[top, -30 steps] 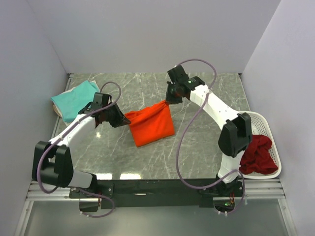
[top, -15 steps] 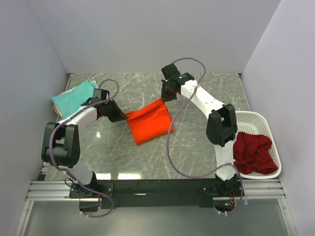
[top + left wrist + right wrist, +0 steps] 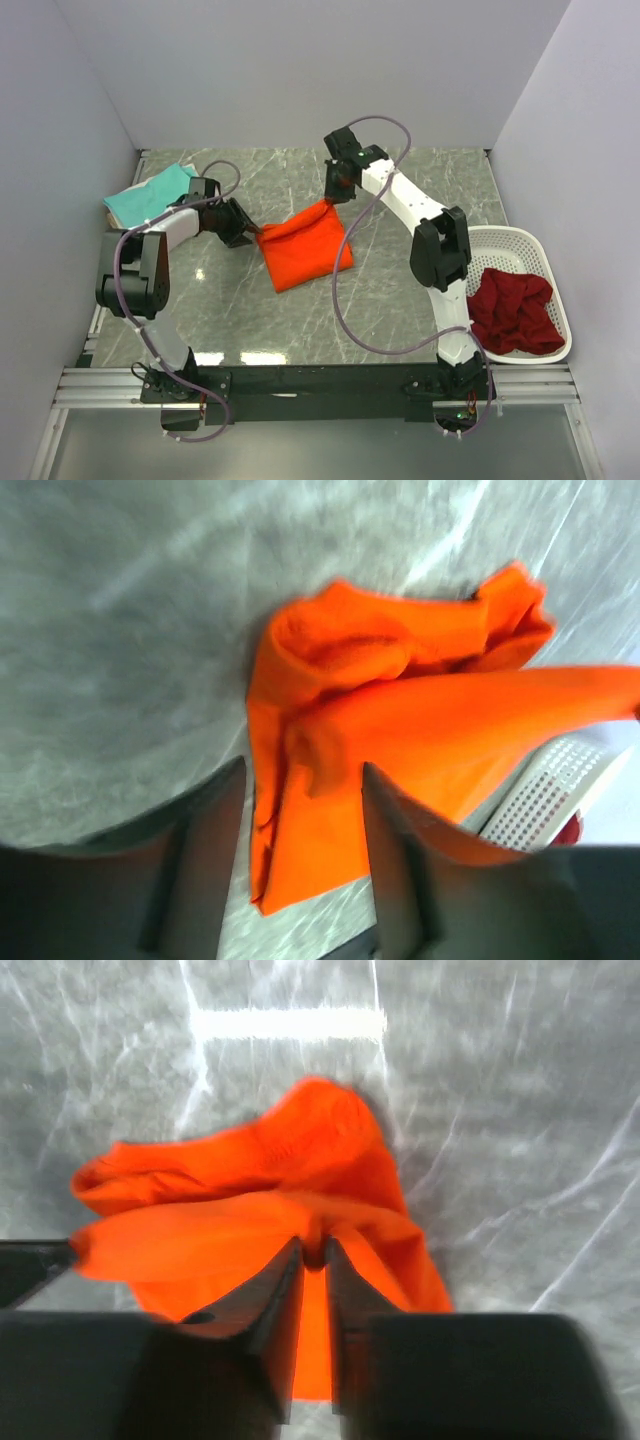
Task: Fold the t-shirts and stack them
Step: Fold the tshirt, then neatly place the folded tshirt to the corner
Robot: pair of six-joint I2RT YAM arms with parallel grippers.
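The bright orange t-shirt (image 3: 303, 250) lies folded in the middle of the table. Its far right corner is lifted to my right gripper (image 3: 333, 197). In the right wrist view that gripper (image 3: 313, 1246) pinches a tuck of the orange t-shirt (image 3: 250, 1210) between nearly closed tips. My left gripper (image 3: 244, 235) stands at the shirt's left corner. In the left wrist view it (image 3: 300, 785) is open, and the orange t-shirt (image 3: 400, 720) lies loose below and between its fingers. A teal t-shirt (image 3: 150, 195) rests on a cream one (image 3: 113, 222) at the back left.
A white perforated basket (image 3: 545, 250) sits at the right edge of the table with dark red t-shirts (image 3: 515, 310) heaped in it. A corner of the basket (image 3: 545, 785) shows in the left wrist view. Grey walls close in the left, back and right sides.
Both arms lowered the orange t-shirt. The left gripper has opened and let go of its corner. The right jaws have eased slightly, with cloth still between them.
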